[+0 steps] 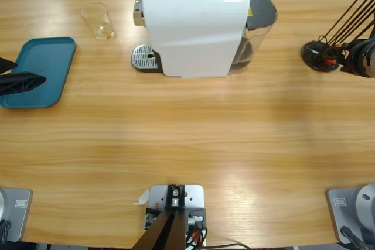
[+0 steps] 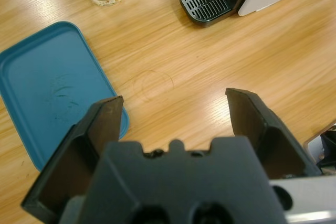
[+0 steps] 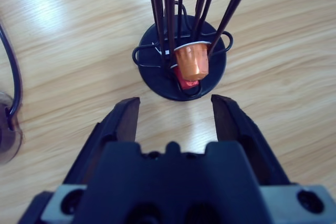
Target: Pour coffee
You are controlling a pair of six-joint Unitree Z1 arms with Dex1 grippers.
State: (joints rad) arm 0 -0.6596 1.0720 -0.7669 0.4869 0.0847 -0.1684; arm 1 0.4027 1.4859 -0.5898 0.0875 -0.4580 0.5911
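On the wooden table (image 1: 193, 127) stand a coffee machine (image 1: 196, 24) and glass (image 1: 98, 20).

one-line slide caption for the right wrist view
Open right gripper faces a black capsule rack holding an orange capsule.

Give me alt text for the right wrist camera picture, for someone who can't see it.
The right gripper, jaws open, points at a black wire capsule holder standing on the wooden table, holding nothing. An orange coffee capsule sits low in the holder, with something red beneath it.
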